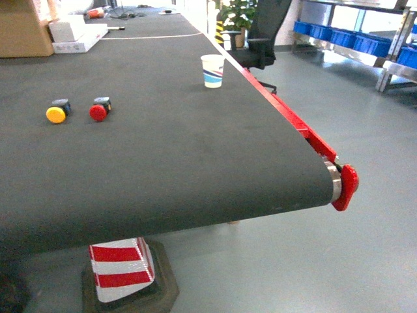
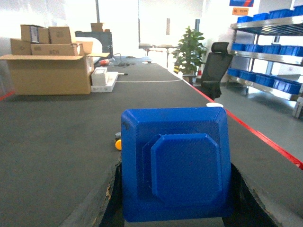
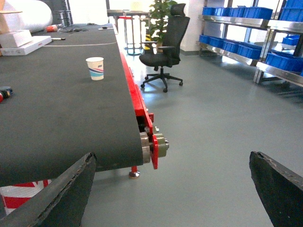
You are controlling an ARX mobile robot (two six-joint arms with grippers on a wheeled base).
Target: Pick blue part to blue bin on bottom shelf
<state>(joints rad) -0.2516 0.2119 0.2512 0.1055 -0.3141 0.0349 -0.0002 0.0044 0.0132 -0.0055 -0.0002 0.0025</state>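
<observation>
Cardboard boxes [image 2: 49, 64]: far left end of the bench [image 1: 182, 150], stacked, beside a flat white box [image 2: 105, 78].
Bench: long, dark-topped, with a red side rail [image 1: 293, 120] along its right edge and a red end cap at the near corner.
Yellow part [image 1: 57, 111]: on the bench top, left side, cap facing the head camera.
Red part [image 1: 100, 109]: just beside the yellow part, to its right, apart from it.
Left end effector [image 2: 175, 208]: closed on the blue part [image 2: 175, 163], its dark fingers [image 2: 111, 198] showing at both sides of the part's lower edge; outside the head view.
Blue part: fills the middle of the left wrist view, held above the bench top, its stepped octagonal face toward the camera.
Paper cup [image 1: 212, 70]: upright on the bench near the red rail, white with blue and red stripes.
Striped base [image 1: 120, 267]: red-and-white, on the floor under the near edge of the bench.
Right end effector [image 3: 173, 189]: open, dark fingers [image 3: 279, 187] spread wide with bare grey floor between them, holding nothing, off the bench's right end.
Office chair [image 3: 163, 45]: black, on the floor beyond the bench end, in front of a potted plant [image 3: 158, 14].
Rack [image 3: 246, 35]: stainless steel, far right, rows of blue bins [image 3: 227, 46] on its levels; its bottom shelf cannot be made out clearly.
</observation>
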